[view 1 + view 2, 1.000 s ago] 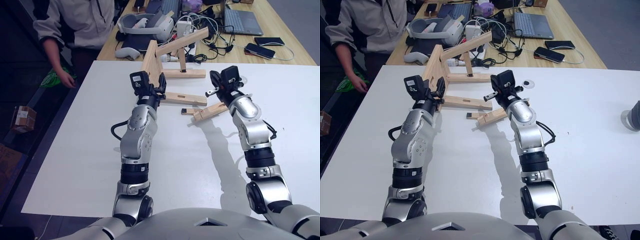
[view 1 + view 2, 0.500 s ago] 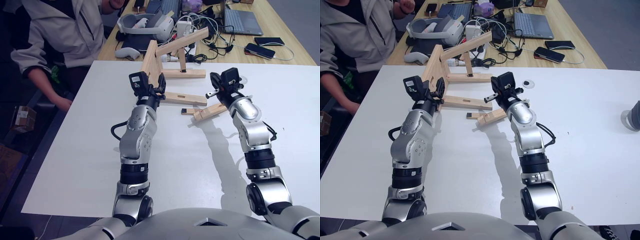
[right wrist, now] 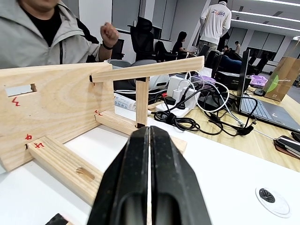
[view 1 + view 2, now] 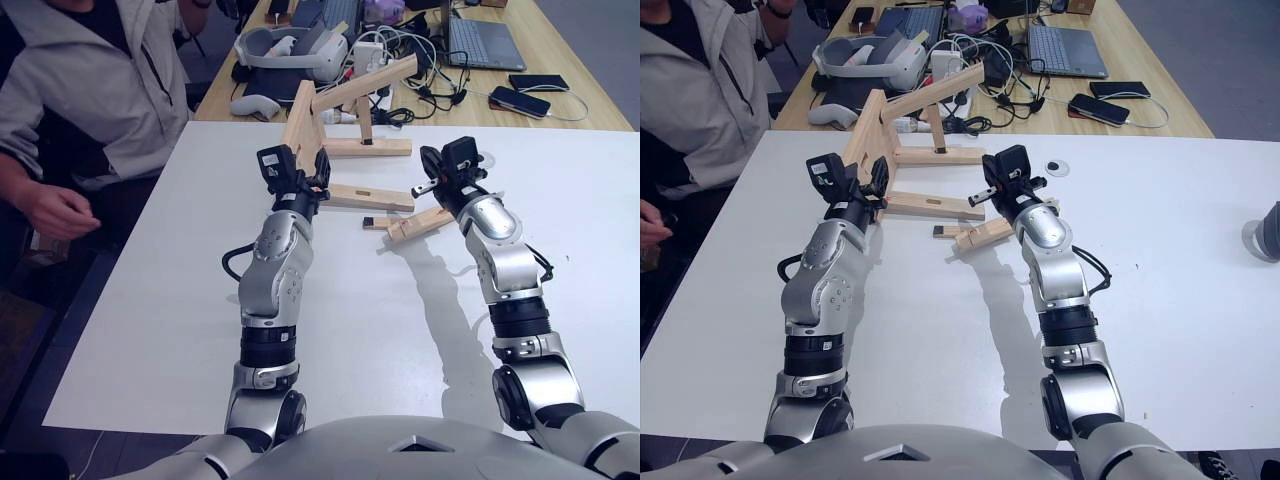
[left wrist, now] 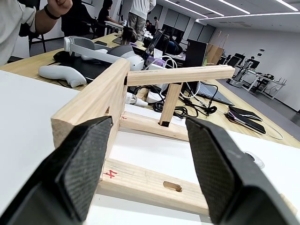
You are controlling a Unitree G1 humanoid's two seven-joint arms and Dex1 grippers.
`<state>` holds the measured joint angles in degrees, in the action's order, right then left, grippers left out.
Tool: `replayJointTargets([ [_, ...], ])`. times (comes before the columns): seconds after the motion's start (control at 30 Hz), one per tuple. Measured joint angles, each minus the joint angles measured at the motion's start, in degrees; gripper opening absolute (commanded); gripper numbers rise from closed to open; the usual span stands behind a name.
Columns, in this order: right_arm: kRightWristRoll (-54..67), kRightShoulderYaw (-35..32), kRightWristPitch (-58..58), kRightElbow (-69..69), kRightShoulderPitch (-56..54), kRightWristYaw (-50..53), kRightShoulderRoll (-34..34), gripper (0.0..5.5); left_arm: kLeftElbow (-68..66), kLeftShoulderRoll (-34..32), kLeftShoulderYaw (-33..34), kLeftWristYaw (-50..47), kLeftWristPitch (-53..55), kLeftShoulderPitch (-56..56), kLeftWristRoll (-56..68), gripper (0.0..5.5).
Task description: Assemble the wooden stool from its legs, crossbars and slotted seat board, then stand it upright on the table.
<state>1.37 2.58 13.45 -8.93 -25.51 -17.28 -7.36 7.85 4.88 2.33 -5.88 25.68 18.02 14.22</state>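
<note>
The part-built stool lies on its side at the far end of the white table: the slotted seat board stands on edge with two legs joined by a crossbar. A leg with a slot is joined to the seat board too. My left gripper is open, its left pad in front of the seat board without touching it. My right gripper is shut on nothing, well above a short loose wooden piece. The shut fingers point at the stool frame.
A wooden piece with a black tip lies beside the short piece. A small round disc and a grey object sit on the table's right side. Behind the table a wooden desk holds a headset, cables, a laptop and phones.
</note>
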Motion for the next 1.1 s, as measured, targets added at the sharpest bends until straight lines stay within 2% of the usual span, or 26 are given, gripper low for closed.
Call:
replayJointTargets([
  [1.1, 0.1, -0.1, 0.2, -0.4, -0.3, -0.7, -0.1, 0.03, -0.2, 0.2, 0.4, 0.0, 0.0, 0.4, 0.3, 2.92],
])
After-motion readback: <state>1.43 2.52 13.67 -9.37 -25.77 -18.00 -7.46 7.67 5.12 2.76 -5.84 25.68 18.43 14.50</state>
